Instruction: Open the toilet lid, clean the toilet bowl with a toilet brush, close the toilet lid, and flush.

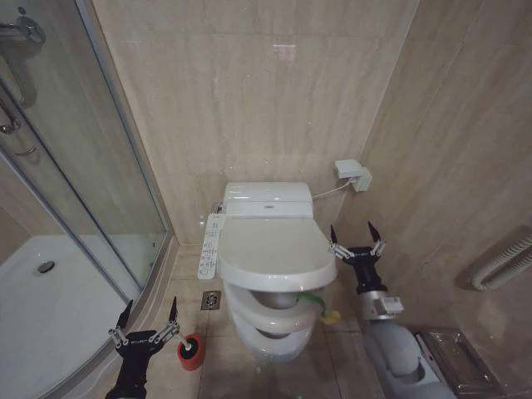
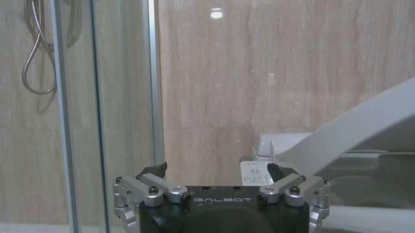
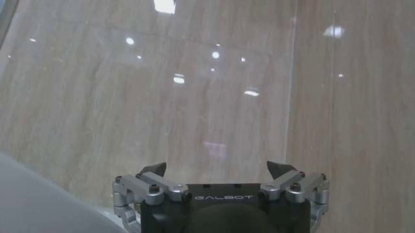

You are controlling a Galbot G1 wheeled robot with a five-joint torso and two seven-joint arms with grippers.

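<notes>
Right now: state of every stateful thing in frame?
toilet lid: partly raised, tilted above the seat
toilet seat: down on the bowl
left gripper: open, empty, beside the red holder cup
right gripper: open, empty, beside the lid's right edge
shower door: shut

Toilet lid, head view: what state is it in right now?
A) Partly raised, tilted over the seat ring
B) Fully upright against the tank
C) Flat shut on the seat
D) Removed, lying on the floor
A: the toilet lid is tilted up at its front, with a gap showing the seat ring beneath; the open right gripper is beside its edge and the open left gripper is low by the red holder cup.
</notes>
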